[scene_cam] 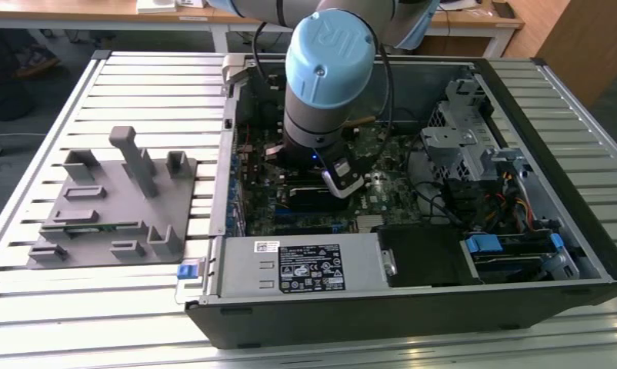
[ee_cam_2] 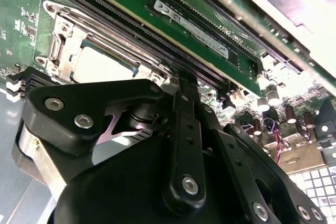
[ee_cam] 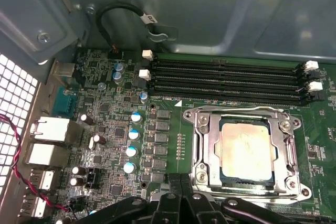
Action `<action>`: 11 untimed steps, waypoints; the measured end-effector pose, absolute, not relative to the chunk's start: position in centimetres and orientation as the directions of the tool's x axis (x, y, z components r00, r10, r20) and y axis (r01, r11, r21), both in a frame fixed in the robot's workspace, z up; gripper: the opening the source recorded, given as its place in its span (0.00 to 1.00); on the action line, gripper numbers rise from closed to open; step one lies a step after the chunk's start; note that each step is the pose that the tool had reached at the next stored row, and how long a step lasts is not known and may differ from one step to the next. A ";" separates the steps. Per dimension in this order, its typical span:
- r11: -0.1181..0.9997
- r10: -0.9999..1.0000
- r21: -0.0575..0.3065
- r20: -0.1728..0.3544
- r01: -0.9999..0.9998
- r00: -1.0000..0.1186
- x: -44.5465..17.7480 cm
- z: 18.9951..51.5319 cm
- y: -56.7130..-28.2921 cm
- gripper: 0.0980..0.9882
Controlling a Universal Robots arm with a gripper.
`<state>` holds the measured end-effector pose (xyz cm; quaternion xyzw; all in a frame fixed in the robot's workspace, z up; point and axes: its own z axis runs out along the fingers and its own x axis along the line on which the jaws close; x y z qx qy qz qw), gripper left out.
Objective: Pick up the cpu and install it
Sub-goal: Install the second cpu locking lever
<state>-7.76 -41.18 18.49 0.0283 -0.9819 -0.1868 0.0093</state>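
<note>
Silvery metal marks the cpu (ee_cam: 247,150), which already sits flat inside the socket frame (ee_cam: 202,148) on the motherboard (ee_cam: 121,129), with the frame's bracket framing it on all sides. The gripper (ee_cam: 181,181) hovers just beside the socket's edge, above the board and not touching the chip. Its two fingers look pressed together w/ no gap and nothing between them, so it reads as closed and empty.

Judging from this, the step in hand is seating/checking the chip. To do that well, keep the approach straight down, apply no sideways drag across the metal top, and make sure the chip lies level in its recess w/ corners matching the frame (a tilted chip risks bent contacts, though none are visible here).

The first wrist view gives the full square of the chip, the four memory slots (ee_cam: 226,82) next to it and the rear ports. The second wrist view looks past the gripper body (ee_cam_2: 181,145) and catches just a corner of the pale chip (ee_cam_2: 100,66) plus the socket lever hardware. The exterior view shows the arm (scene_cam: 324,84) reaching into the open computer case (scene_cam: 411,307) on the slatted table (scene_cam: 41,307), w/ a grey plastic tray (scene_cam: 114,207) well apart, toward the exterior view's left.
</note>
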 end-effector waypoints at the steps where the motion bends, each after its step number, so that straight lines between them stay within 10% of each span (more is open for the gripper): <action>1: 0.929 -0.059 0.367 0.008 -0.052 -0.998 -7.8 18.5 -41.2 0.01; 11: 0.934 -0.059 0.354 0.008 -0.052 -0.998 -7.8 18.4 -41.1 0.01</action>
